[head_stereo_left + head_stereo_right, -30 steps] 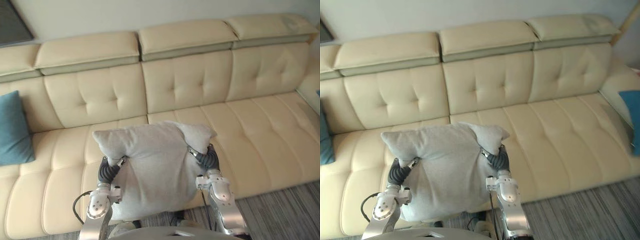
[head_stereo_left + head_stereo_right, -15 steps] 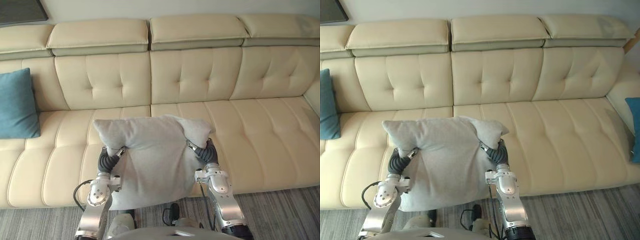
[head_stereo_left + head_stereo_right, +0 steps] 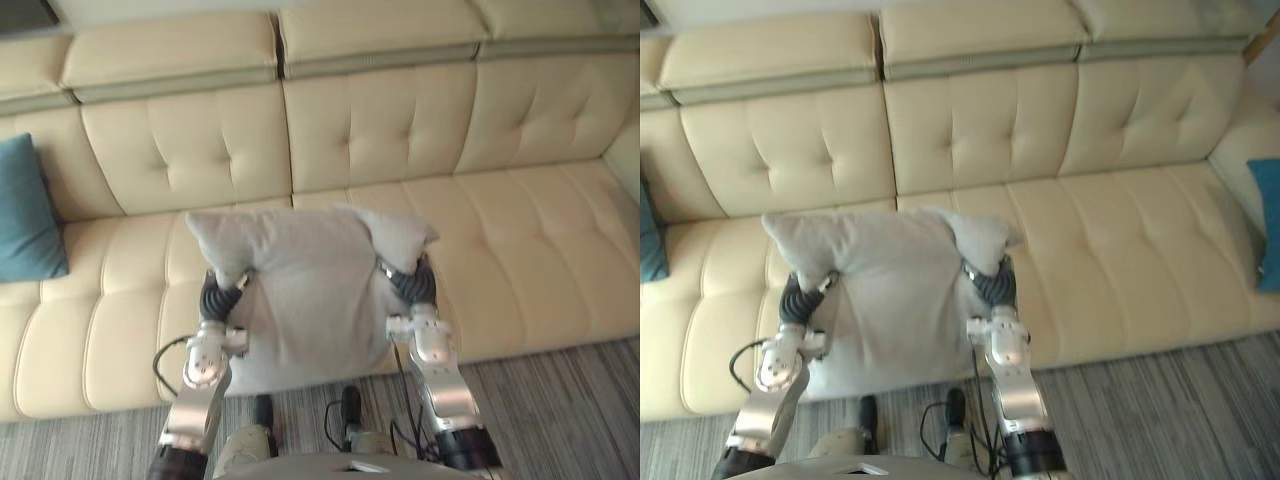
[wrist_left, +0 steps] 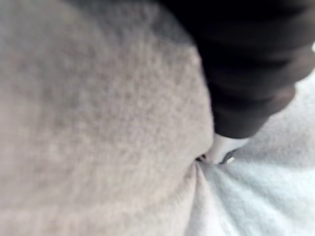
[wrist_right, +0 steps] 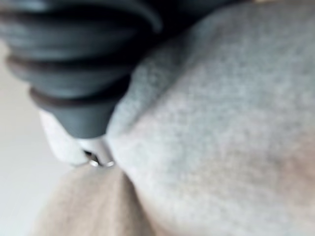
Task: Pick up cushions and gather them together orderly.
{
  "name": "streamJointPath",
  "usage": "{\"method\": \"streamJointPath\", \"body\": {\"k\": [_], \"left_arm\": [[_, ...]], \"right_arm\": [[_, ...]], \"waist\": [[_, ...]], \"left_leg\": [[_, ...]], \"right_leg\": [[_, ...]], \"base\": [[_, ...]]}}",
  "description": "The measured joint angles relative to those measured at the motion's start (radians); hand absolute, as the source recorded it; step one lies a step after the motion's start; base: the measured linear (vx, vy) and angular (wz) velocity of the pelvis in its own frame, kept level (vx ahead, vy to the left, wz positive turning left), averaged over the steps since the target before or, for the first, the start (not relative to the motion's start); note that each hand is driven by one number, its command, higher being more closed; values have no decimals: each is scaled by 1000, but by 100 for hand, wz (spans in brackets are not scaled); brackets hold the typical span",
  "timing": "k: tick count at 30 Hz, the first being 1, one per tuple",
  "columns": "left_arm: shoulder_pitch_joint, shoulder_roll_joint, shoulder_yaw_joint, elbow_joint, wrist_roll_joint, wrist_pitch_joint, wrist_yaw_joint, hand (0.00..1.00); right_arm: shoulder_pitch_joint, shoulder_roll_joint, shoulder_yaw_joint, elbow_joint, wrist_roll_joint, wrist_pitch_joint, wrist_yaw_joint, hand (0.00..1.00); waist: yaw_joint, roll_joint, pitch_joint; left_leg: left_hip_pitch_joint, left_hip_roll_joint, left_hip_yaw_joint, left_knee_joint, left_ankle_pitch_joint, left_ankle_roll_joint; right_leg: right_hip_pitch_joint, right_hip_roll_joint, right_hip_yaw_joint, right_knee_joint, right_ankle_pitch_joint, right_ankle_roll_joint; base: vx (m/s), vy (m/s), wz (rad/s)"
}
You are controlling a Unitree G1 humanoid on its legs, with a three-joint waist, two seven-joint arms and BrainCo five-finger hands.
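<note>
Before cream sofa point(image 3: 500, 250): grey cushion point(image 3: 310, 290); teal cushion point(image 3: 25, 215) left.

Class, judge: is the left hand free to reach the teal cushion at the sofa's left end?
Probably not: the left hand is pressed into the grey fabric cushion, and the teal cushion lies well aside.

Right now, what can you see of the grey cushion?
The grey cushion is soft, fuzzy cloth, roughly square, its upper corners flopping outward. It is held upright in front of the cream sofa, between the left hand and the right hand, which dig into its two sides; the cloth bunches there.
</note>
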Motion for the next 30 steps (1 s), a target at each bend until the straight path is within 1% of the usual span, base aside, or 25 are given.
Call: {"method": "streamJointPath", "body": {"k": [1, 2, 3, 4, 5, 6, 7, 9, 10, 12, 15, 16, 19, 21, 22, 23, 24, 25, 28, 29, 30], "left_arm": [[-59, 6, 1, 2, 12, 0, 30, 100], [-212, 31, 3, 34, 31, -4, 95, 100], [-280, 48, 0, 54, 41, -7, 127, 100], [-407, 78, -3, 91, 55, -9, 177, 100], [-481, 98, -1, 109, 62, -9, 202, 100], [-609, 138, -2, 144, 77, -11, 253, 100], [-657, 152, -1, 157, 85, -12, 270, 100], [-842, 182, 9, 216, 118, -16, 312, 100], [-881, 189, 10, 227, 125, -16, 319, 100], [-1000, 205, 34, 252, 150, -16, 340, 100], [-1070, 202, 60, 259, 167, -16, 364, 100], [-1107, 200, 76, 260, 167, -16, 373, 100], [-1201, 180, 106, 292, 165, -16, 399, 100], [-1244, 172, 118, 300, 164, -16, 405, 100], [-1275, 172, 125, 300, 163, -16, 405, 0], [-1297, 170, 125, 301, 161, -16, 406, 0], [-1307, 167, 128, 302, 158, -15, 407, 0], [-1313, 159, 133, 305, 154, -12, 408, 0], [-1327, 146, 138, 353, 118, -10, 407, 0], [-1332, 142, 146, 366, 94, -10, 404, 0], [-1336, 141, 146, 369, 77, -10, 402, 0]], "right_arm": [[-72, 0, 0, 13, -16, 0, -34, 100], [-248, -4, -10, 62, -49, 1, -105, 100], [-319, -8, -14, 83, -66, 1, -143, 100], [-446, -25, -20, 114, -94, 2, -204, 100], [-525, -33, -27, 136, -111, 3, -235, 100], [-655, -47, -35, 166, -141, 21, -301, 100], [-699, -53, -39, 177, -157, 26, -321, 100], [-837, -66, -64, 181, -167, 42, -388, 100], [-865, -65, -73, 181, -168, 43, -399, 100], [-962, -65, -90, 180, -185, 57, -452, 100], [-1032, -66, -94, 179, -202, 66, -482, 100], [-1076, -66, -93, 179, -204, 76, -499, 100], [-1177, -80, -97, 179, -204, 109, -510, 100], [-1225, -94, -100, 179, -204, 114, -514, 100], [-1265, -106, -107, 179, -204, 120, -516, 100], [-1288, -115, -112, 179, -204, 125, -521, 0], [-1298, -121, -113, 179, -203, 129, -526, 0], [-1300, -136, -114, 179, -202, 137, -534, 0], [-1308, -158, -132, 186, -181, 160, -534, 0], [-1319, -161, -133, 196, -158, 163, -534, 0], [-1329, -164, -136, 202, -147, 163, -535, 0]], "waist": [[1, 1, 31], [7, 1, 65], [12, 1, 65], [20, 1, 73], [23, 0, 96], [27, 1, 134], [27, 2, 146], [30, 1, 171], [31, 1, 172], [34, 1, 200], [35, 1, 210], [37, 1, 214], [47, 1, 235], [51, 1, 240], [52, 1, 240], [55, 1, 240], [58, 1, 240], [62, 1, 240], [79, 1, 240], [77, 1, 240], [74, 1, 240]], "left_leg": [[-11, 1, 7, 2, 2, 0], [-81, 2, 13, 17, 15, -1], [-122, 3, 19, 23, 22, 0], [-191, 2, 24, 30, 37, 1], [-212, 2, 27, 28, 49, 2], [-247, 2, 29, 22, 70, 6], [-258, 2, 29, 15, 80, 9], [-321, 2, 29, -2, 111, 8], [-341, 2, 28, -3, 115, 8], [-395, 2, 29, 0, 124, 9], [-456, 3, 28, 11, 127, 10], [-496, 6, 25, 21, 128, 9], [-566, 8, 7, 32, 138, 4], [-604, 9, -3, 31, 146, 2], [-642, 9, -15, 28, 154, -1], [-665, 8, -23, 14, 167, -4], [-673, 7, -28, -7, 183, -7], [-684, 7, -40, -29, 202, -20], [-703, 7, -57, -82, 243, -39], [-714, 8, -66, -92, 251, -32], [-722, 7, -72, -95, 258, -39]], "right_leg": [[-13, 0, 3, 1, 8, -1], [-85, 0, 23, 6, 33, -2], [-126, 0, 27, 6, 44, -4], [-191, -1, 32, 0, 59, -4], [-210, -1, 36, -7, 74, -6], [-245, 0, 44, -17, 102, -7], [-259, 0, 44, -17, 108, -7], [-329, 0, 46, -17, 127, -6], [-348, 0, 47, -17, 132, -7], [-403, 0, 52, -17, 146, -4], [-456, 0, 51, -17, 153, -6], [-492, 1, 49, -10, 154, -6], [-556, 2, 43, 8, 154, -6], [-594, 2, 36, 18, 152, -7], [-630, 2, 22, 28, 148, -12], [-659, 2, 15, 38, 143, -13], [-672, 2, 6, 40, 142, -14], [-689, 2, -6, 44, 139, -18], [-741, 2, -32, 91, 107, -29], [-761, 1, -39, 117, 92, -31], [-775, -2, -46, 134, 82, -31]], "base": [[-191, 11, -19], [-205, 0, -17], [-248, -13, -14], [-188, -15, -8], [-230, -19, -6], [-163, -14, -4], [-156, -19, -1], [-85, -11, 6], [-68, 5, 7], [-64, 37, 0], [-29, 47, 3], [-22, 79, 7], [-8, 82, 12], [11, 88, 19], [34, 85, 24], [43, 81, 26], [62, 71, 26], [80, 58, 25], [83, 50, 21], [63, 47, 21], [45, 52, 22]]}}
